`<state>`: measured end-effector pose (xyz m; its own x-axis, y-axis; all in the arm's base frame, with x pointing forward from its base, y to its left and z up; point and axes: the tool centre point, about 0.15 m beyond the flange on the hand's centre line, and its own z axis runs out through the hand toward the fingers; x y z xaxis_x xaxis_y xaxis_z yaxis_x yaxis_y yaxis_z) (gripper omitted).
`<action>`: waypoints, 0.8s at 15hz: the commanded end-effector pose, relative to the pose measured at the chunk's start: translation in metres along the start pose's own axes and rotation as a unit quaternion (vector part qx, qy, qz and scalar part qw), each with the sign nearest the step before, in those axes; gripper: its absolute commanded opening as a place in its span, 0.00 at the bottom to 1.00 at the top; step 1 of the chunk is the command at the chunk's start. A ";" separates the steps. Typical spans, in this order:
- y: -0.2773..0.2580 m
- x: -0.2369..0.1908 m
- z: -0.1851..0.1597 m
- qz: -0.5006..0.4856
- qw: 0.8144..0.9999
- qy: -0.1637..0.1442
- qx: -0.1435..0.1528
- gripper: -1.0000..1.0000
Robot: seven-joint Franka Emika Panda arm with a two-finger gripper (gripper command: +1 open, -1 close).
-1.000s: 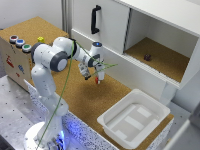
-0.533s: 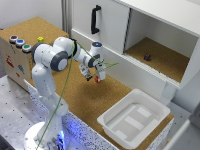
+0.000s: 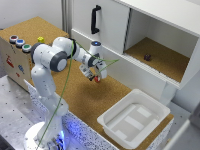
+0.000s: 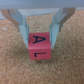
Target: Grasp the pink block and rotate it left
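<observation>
The pink block point(image 4: 38, 46) is a small reddish-pink cube with dark letters on its faces. In the wrist view it sits between my two fingers, which press on its sides, above the cork surface. In the exterior view it shows as a small red spot point(image 3: 97, 78) at the tip of my gripper point(image 3: 96, 77), held a little above the cork tabletop in front of the white cabinet. My gripper point(image 4: 39, 39) is shut on the block.
A white tray point(image 3: 134, 120) stands at the exterior view's right front. A white cabinet has a dark handle point(image 3: 94, 20) and an open compartment holding a small dark maroon object point(image 3: 147, 57). A small yellow block point(image 3: 40, 39) and coloured buttons point(image 3: 19, 43) sit on the wooden box at the left.
The gripper with the block has hardly moved; the wrist seems to have turned slightly over the cork.
</observation>
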<state>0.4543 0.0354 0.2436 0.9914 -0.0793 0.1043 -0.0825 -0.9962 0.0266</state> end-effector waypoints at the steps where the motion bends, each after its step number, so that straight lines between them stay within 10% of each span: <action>1: 0.015 -0.030 -0.026 -0.171 0.979 0.025 0.106 0.00; 7: -0.019 -0.050 -0.032 -0.541 0.827 0.012 0.149 0.00; 12: -0.042 -0.088 -0.020 -0.754 0.650 0.009 0.095 0.00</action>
<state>0.3949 0.0649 0.2634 0.3134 0.9330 0.1768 0.9484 -0.2983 -0.1073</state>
